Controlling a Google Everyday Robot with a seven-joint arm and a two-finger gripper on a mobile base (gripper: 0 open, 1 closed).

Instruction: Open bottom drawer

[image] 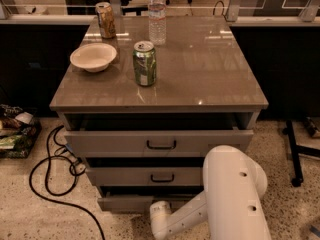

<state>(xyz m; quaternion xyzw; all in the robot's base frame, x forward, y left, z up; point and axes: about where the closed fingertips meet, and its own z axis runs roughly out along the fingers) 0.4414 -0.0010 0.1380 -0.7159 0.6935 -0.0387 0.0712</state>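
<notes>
The bottom drawer (125,203) is the lowest of three grey drawer fronts and stands out slightly, with a dark gap above it. Its black handle is hidden behind my arm. My gripper (160,209) is low at the middle of that drawer front, at the end of the white forearm (185,218), and the wrist covers it. The big white elbow (232,184) fills the lower right. The middle drawer (145,176) and the top drawer (160,143) also stand slightly out, each with a black bar handle.
On the brown cabinet top (210,69) are a green can (144,63), a white bowl (93,56), a water bottle (157,15) and a brown can (105,19). A black cable (50,184) loops on the speckled floor at left. A black stand leg (294,154) is at right.
</notes>
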